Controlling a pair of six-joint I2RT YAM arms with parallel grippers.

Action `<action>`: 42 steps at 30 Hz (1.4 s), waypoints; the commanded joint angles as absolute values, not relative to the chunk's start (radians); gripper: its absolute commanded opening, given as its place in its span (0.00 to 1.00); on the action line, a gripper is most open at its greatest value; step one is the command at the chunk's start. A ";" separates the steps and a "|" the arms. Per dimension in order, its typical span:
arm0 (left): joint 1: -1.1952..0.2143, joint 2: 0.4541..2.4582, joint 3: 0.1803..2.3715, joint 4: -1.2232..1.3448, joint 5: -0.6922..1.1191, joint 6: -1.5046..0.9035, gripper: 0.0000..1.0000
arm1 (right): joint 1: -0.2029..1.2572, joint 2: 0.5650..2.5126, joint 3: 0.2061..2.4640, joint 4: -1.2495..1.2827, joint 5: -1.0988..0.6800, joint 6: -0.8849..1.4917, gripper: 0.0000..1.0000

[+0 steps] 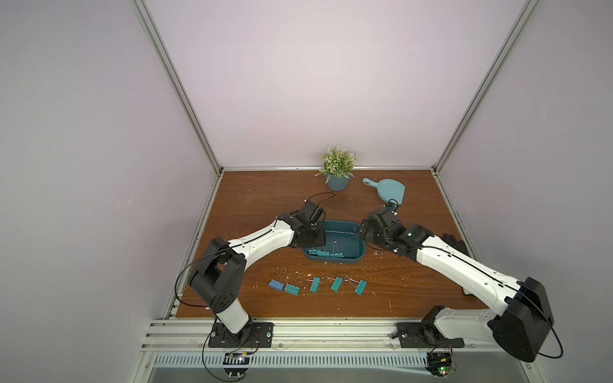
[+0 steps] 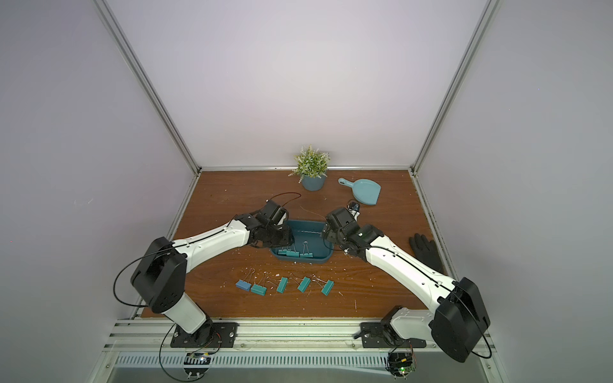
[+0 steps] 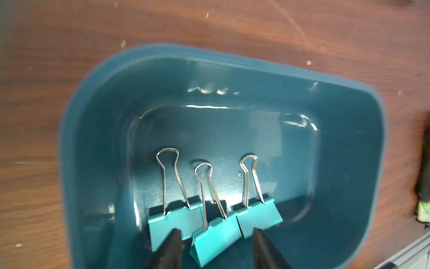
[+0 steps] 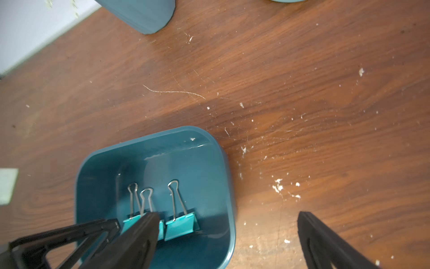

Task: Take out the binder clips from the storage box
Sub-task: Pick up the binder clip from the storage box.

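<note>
Teal clip (image 3: 216, 237), between jaws of left hand (image 3: 216, 230)

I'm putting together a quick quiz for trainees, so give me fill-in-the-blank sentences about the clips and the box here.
1. The storage box holds ___ binder clips.
2. A row of ___ clips lies on the table in front of it.
3. The clip at the row's left end is ___, not teal.
4. The left gripper has its jaws on either side of the ___ clip in the box.

Missing words: three; five; blue; middle.
</note>
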State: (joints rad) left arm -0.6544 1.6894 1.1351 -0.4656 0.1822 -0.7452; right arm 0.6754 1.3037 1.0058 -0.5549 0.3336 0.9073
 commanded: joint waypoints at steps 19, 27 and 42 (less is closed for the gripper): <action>-0.665 1.988 1.364 -0.524 0.112 -0.813 0.45 | 0.579 1.332 1.049 -0.534 0.237 0.737 0.99; -0.668 1.991 1.392 -0.431 0.141 -0.787 0.45 | 0.575 1.351 1.047 -0.527 0.219 0.737 0.99; -0.663 1.893 1.305 -0.629 -0.016 -0.937 0.51 | 0.576 1.351 1.031 -0.492 0.187 0.733 0.99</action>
